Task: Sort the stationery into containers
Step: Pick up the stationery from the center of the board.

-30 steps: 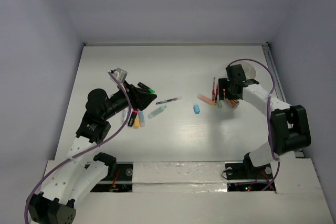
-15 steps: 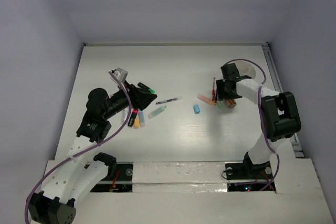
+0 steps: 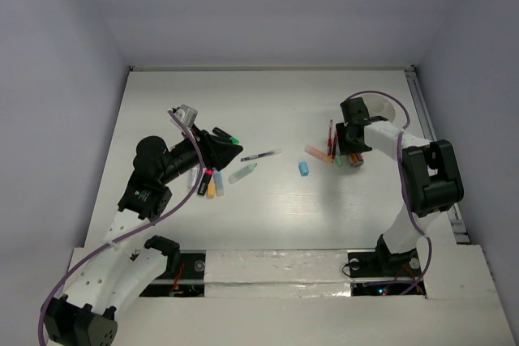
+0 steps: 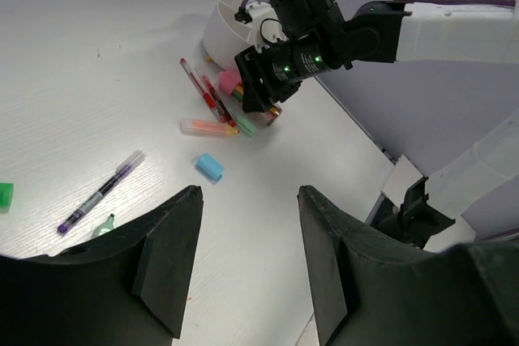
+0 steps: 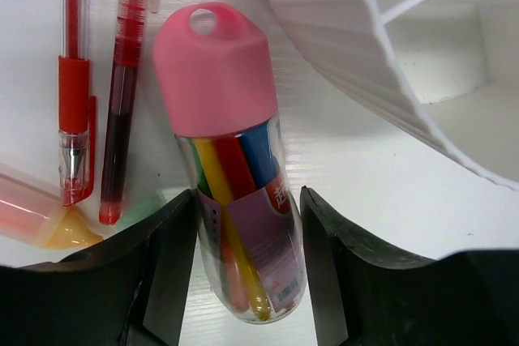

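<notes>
Diffuse overhead light keeps the white table evenly bright with soft, faint shadows in the top view, while both wrist views show wide-angle stretch toward the edges and dark, out-of-focus fingers along the lower frame.

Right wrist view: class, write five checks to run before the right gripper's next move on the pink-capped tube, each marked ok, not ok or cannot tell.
1. Pink-capped tube lies between the right gripper fingers: ok.
2. Fingers pressing firmly on the tube: cannot tell.
3. Red pens lie outside the jaws: ok.
4. White cup is close beside the tube: ok.
5. Left gripper is open, empty and far off: ok.
</notes>
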{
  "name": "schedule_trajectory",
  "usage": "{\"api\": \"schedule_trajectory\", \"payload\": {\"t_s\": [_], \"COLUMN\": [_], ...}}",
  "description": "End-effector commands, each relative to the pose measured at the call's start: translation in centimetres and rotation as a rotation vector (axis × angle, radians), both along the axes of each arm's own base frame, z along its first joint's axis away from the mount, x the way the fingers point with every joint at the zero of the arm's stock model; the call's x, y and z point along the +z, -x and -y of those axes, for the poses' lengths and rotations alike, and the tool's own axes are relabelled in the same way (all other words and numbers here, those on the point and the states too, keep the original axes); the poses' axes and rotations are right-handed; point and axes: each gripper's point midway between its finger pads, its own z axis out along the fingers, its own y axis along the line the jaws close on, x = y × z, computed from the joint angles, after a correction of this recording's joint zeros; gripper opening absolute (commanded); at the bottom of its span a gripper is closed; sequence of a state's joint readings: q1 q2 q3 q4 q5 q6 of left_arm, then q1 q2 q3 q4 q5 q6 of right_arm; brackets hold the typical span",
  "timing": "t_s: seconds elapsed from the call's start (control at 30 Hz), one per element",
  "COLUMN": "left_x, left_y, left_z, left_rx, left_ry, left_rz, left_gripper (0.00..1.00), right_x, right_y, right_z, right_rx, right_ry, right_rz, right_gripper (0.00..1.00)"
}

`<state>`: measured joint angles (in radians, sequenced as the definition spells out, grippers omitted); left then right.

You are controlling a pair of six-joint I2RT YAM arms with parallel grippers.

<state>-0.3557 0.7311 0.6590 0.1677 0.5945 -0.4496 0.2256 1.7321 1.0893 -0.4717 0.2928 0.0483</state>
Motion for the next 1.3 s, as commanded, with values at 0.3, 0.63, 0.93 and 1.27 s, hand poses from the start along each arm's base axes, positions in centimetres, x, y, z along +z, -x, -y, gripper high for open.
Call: {"api": "schedule_trajectory", "payload": {"t_s": [0.3, 0.63, 0.93, 1.27], "left_x": [2.1, 1.1, 0.5, -1.0], "left_y": [-0.3, 0.8, 0.8, -1.3], "left_z": [0.5, 4.5, 8.7, 10.2], "left_rx": [-0.015, -0.082, -0.058, 0.011], "left_ry": [0.088, 0.223, 0.204, 0.118], "left_rz": [0.027, -0.035, 0.020, 0.038], "left_gripper": [0.51, 0.51, 0.65, 0.78], "right_x": [13.1, 25.2, 28.5, 29.2], "right_y": [-1.1, 5.2, 8.5, 10.1], "right_z": [-5.8, -20.6, -23.4, -24.4], "right_rx": [0.133, 0.471, 0.461, 0.455], "right_ry": [-0.265, -1.085, -1.434, -1.567], "right_rz": [0.400, 0.707, 0.714, 0.690], "right_gripper": [0.28, 0.28, 0.28, 0.28]}}
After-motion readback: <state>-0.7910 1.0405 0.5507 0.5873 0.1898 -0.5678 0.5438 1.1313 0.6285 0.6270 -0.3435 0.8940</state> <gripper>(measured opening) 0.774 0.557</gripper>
